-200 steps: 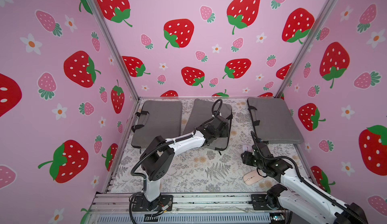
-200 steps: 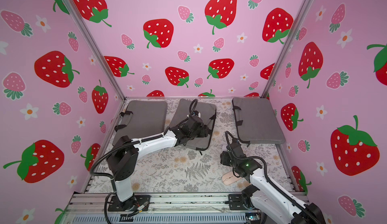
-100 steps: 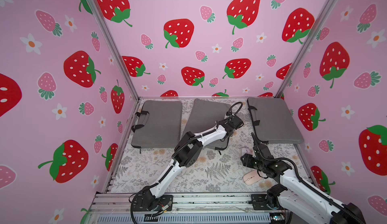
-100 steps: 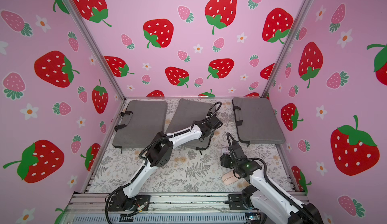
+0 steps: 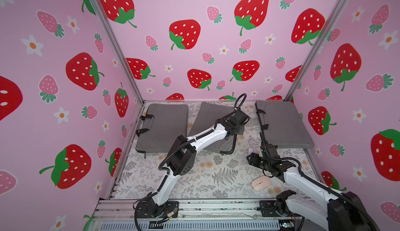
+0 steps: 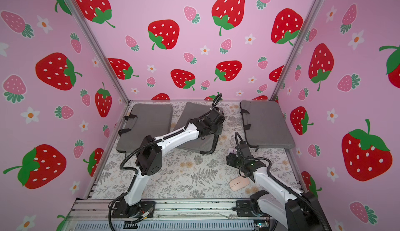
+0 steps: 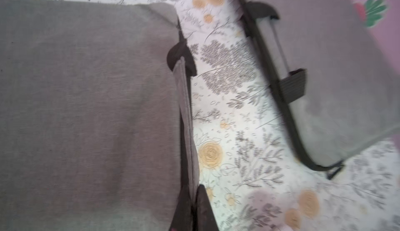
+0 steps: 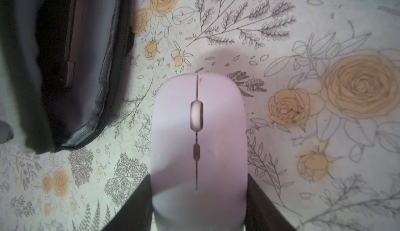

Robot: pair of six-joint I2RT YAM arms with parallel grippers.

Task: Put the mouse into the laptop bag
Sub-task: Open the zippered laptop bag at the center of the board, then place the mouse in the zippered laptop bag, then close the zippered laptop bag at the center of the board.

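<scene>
My left gripper [image 7: 192, 195] has just pinched the bag handle [image 7: 185, 111], ready to open it for the mouse [image 8: 198, 121] clamped in my right gripper [image 8: 198, 175].

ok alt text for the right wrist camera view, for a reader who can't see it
A lilac mouse fills the centre, pinched on both sides by the right gripper, against a floral tablecloth. An open dark grey laptop bag lies close beside it, not touching.
</scene>
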